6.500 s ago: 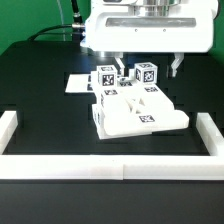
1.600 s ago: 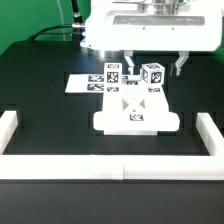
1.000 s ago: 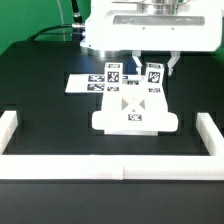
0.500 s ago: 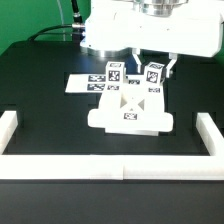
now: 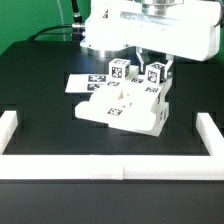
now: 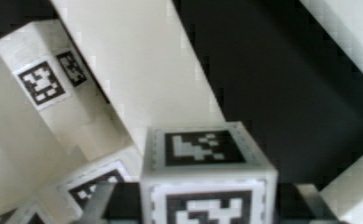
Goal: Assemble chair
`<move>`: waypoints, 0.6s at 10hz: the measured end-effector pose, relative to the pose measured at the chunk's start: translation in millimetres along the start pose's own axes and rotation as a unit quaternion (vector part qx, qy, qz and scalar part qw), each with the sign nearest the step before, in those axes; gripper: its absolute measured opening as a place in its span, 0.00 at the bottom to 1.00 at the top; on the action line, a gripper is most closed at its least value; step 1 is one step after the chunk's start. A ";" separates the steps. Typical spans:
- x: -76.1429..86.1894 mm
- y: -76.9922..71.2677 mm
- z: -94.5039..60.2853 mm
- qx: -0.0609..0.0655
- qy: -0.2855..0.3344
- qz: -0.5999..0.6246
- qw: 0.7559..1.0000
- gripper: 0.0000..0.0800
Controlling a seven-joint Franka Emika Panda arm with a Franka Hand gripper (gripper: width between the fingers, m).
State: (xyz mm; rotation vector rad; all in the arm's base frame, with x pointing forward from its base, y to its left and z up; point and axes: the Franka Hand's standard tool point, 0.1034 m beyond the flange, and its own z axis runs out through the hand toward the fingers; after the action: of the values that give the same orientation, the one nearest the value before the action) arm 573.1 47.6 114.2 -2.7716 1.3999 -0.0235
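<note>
- the chair [image 5: 125,105] sits near the middle of the black tabletop [image 5: 40,100], turned at an angle, its low end toward the exterior view's left.
- its flat white panel faces up with a black-and-white tag on it, and two tagged blocks rise at the back.
- the gripper [image 5: 153,60] hangs over the block on the exterior view's right, one dark finger on each side of it, clamped on the chair there.
- in the wrist view that tagged block [image 6: 204,168] fills the foreground, with long white bars [image 6: 142,70] of the chair slanting beyond it.
- the marker board [image 5: 82,83] lies flat behind the chair, partly hidden by it.
- a low white border wall [image 5: 110,168] runs along the front and both sides of the tabletop, well apart from the chair.
</note>
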 end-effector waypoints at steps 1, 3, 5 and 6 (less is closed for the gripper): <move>-0.8 -0.6 0.0 0.001 -0.002 0.041 0.999 0.36; -1.5 -1.1 0.1 0.003 -0.003 0.072 0.997 0.36; -1.7 -1.0 0.4 0.002 -0.004 0.069 0.998 0.49; -2.1 -1.2 0.0 0.001 -0.004 0.043 0.999 0.72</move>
State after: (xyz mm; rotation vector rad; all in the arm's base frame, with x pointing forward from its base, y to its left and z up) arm 572.8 50.0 114.2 -2.7050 1.5137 -0.0099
